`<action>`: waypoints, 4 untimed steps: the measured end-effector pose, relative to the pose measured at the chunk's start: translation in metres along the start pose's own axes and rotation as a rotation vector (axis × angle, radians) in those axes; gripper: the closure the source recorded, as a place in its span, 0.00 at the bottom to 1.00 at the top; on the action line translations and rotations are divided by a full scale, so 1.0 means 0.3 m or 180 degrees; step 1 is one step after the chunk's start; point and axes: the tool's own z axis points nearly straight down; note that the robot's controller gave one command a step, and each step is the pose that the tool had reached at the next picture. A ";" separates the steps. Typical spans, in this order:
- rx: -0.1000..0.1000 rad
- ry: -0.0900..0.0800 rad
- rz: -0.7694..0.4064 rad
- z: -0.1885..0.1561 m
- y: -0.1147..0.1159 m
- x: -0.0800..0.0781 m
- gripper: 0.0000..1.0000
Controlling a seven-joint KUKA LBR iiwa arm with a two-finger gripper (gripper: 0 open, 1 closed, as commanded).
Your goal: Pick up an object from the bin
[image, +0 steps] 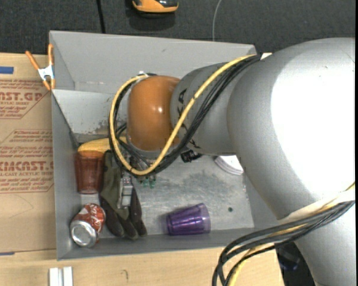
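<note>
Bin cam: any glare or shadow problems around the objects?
Camera view: soft glare on the arm's silver casing and orange cover; the arm shades the bin floor beneath it, where the dark green cloth-like thing looks dark; purple cup and crushed red can sit evenly lit.

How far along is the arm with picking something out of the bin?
Nothing looks lifted out yet: the purple cup, the crushed red can and the brown tumbler rest on the floor of the bin. In hand: the gripper is low in the bin, on the view's left, over a dark olive cloth-like thing beside the tumbler; whether it grips it cannot be told. Left: a sure grasp and the lift out.
</note>
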 end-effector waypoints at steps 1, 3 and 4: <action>0.0000 -0.0018 -0.0080 0.023 -0.027 0.100 0.00; -0.0002 -0.0012 -0.0008 0.033 0.034 0.224 1.00; 0.0010 0.0017 -0.0057 -0.148 0.047 0.206 1.00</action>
